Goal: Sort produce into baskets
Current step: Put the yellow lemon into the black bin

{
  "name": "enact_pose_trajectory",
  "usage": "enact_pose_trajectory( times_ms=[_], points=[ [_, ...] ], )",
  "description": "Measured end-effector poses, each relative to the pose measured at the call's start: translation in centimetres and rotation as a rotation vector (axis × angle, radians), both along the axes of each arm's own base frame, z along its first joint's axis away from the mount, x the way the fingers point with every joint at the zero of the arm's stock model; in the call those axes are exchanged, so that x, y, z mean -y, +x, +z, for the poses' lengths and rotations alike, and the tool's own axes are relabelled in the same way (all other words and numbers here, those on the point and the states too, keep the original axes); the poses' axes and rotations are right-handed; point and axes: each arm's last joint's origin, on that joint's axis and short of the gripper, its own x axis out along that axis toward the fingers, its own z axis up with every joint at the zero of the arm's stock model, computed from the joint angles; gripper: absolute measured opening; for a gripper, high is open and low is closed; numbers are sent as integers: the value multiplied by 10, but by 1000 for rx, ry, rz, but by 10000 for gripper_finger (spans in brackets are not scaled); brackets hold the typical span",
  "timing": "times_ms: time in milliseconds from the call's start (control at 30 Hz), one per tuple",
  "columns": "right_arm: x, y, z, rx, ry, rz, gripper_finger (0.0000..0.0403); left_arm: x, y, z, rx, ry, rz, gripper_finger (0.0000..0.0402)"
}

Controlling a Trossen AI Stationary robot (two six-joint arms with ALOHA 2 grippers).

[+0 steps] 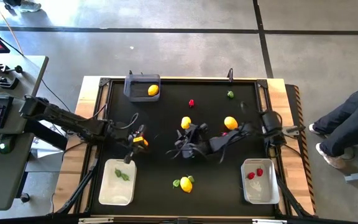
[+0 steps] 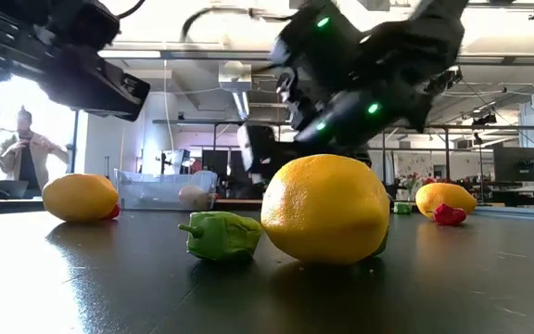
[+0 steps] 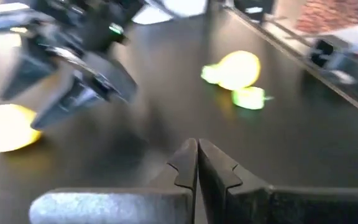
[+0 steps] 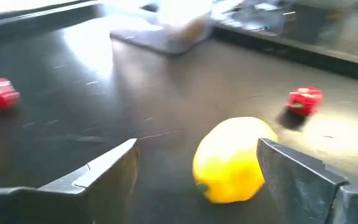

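My right gripper point(image 1: 188, 138) point(image 4: 197, 149) is open at mid-table. Its fingers stand on either side of a yellow lemon point(image 4: 232, 158) point(image 1: 186, 122) that lies on the black table, without touching it. My left gripper point(image 1: 135, 138) point(image 3: 197, 144) is shut and empty, raised above a yellow-orange fruit point(image 1: 141, 140) point(image 2: 80, 197) with a red piece beside it. The dark grey basket point(image 1: 142, 86) holds a lemon point(image 1: 153, 90). The near left white basket point(image 1: 117, 182) holds green pieces. The near right white basket point(image 1: 260, 182) holds red pieces.
Loose on the table: a lemon point(image 1: 230, 122) with a red piece beside it, a red piece point(image 1: 191, 102), a green piece point(image 1: 230, 94), and a lemon point(image 1: 186, 183) point(image 2: 327, 209) with green pieces point(image 2: 221, 237) near the front edge. A person's legs point(image 1: 353, 118) show beyond the right edge.
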Motion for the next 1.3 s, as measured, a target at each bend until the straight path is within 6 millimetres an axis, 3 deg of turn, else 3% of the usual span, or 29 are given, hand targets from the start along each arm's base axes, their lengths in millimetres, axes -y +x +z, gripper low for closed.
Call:
enact_pose_trajectory(
  times_ms=[300, 467, 600, 767, 967, 1100, 1300],
  points=[
    [3, 15, -16, -94, 16, -137, 313, -10, 1, -1, 58, 24, 74, 0],
    [15, 13, -26, -131, 91, -165, 283, -16, 2, 0, 78, 35, 129, 0],
    [19, 11, -28, -156, 94, -163, 225, -21, 3, 1, 100, 60, 187, 0],
    [18, 12, -26, -221, 60, -117, 116, -29, 3, 2, 108, 88, 239, 0],
    [18, 12, -11, -291, 35, -50, 10, -40, 4, 2, 110, 92, 296, 0],
    [21, 8, 2, -338, 51, -28, 20, -47, 3, 3, 109, 78, 337, 0],
    [30, 3, 18, -358, 229, 22, 56, -52, 3, 2, 107, 68, 366, 0]
  ],
)
